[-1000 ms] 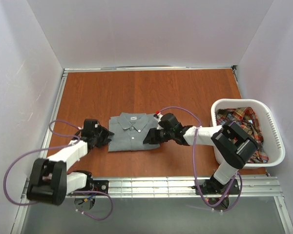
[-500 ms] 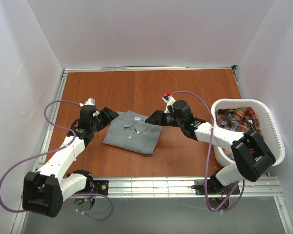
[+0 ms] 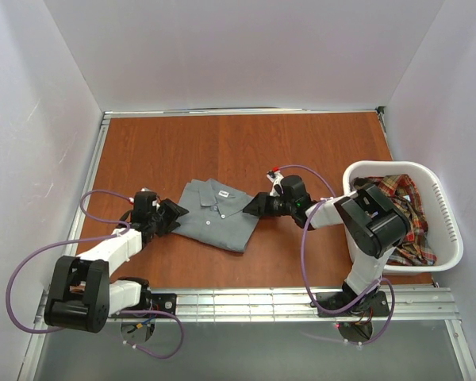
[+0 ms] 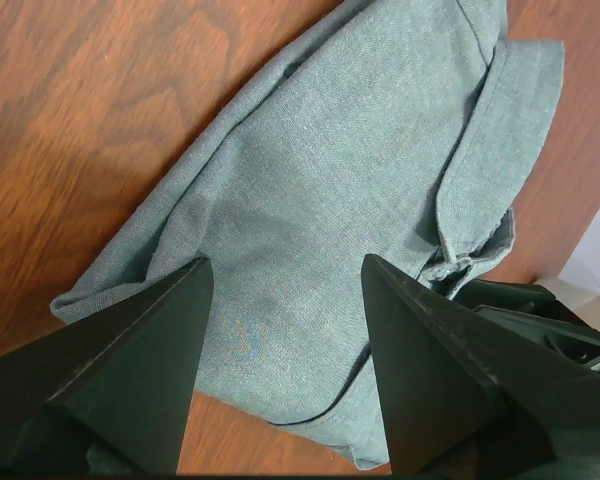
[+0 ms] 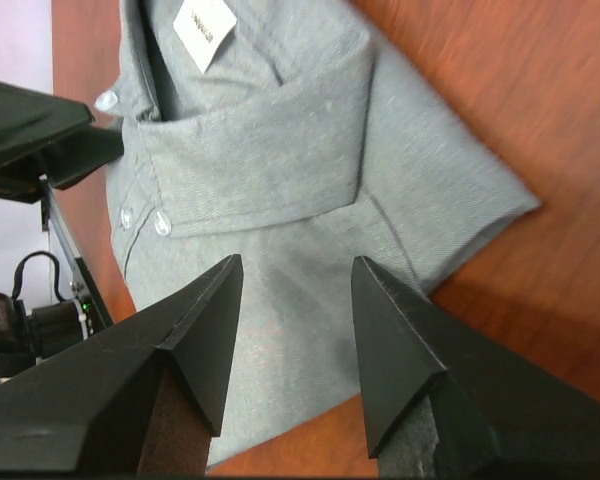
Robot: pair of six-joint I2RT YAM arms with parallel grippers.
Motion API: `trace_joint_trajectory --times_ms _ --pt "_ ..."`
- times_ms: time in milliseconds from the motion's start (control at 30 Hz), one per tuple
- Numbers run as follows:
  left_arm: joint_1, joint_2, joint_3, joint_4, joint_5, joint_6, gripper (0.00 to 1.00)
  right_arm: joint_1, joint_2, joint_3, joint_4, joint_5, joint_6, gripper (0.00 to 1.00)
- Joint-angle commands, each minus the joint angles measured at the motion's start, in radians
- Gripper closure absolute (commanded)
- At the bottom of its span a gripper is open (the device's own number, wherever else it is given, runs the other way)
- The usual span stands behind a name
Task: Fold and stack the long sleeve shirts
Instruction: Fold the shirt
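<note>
The grey long sleeve shirt [image 3: 214, 216] lies folded at the middle of the table, turned a little clockwise, collar at the far end. My left gripper [image 3: 175, 213] is at its left edge and my right gripper [image 3: 251, 209] at its right edge. In the left wrist view the grey shirt [image 4: 360, 170] lies flat under the open left gripper [image 4: 288, 266]. In the right wrist view the right gripper [image 5: 297, 262] stands open over the shirt's [image 5: 280, 150] right edge, nothing pinched. The plaid shirt [image 3: 397, 202] lies crumpled in the basket.
A white slotted laundry basket [image 3: 453, 230] stands at the right edge of the table, beside the right arm's base. White walls close in the table on three sides. A metal rail [image 3: 246, 302] runs along the near edge.
The grey shirt has slid slightly toward the back and turned from square to slanted. Both grippers swung out and back and now sit at its two side edges, the left one opened wider.
</note>
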Motion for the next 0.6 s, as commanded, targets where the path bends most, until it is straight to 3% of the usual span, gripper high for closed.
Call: trace_joint_trajectory --times_ms 0,133,167,300,400,567 --pt "0.014 0.016 -0.011 -0.041 -0.036 0.031 0.42 -0.032 -0.017 0.001 0.077 -0.017 -0.035 0.58" --pt "0.012 -0.033 0.055 -0.102 -0.003 0.122 0.32 -0.037 -0.111 0.081 -0.121 0.010 -0.147 0.57" --pt "0.012 -0.061 0.079 -0.114 -0.005 0.155 0.30 -0.038 -0.126 0.104 -0.253 0.031 -0.184 0.56" --pt "0.012 -0.075 0.168 -0.168 -0.019 0.251 0.20 -0.052 -0.186 0.196 -0.485 0.131 -0.322 0.55" --pt "0.012 -0.006 0.243 -0.159 -0.031 0.315 0.19 -0.065 -0.176 0.225 -0.626 0.128 -0.345 0.55" --pt "0.011 0.187 0.391 -0.107 0.013 0.404 0.22 -0.065 -0.169 0.196 -0.677 0.113 -0.363 0.60"
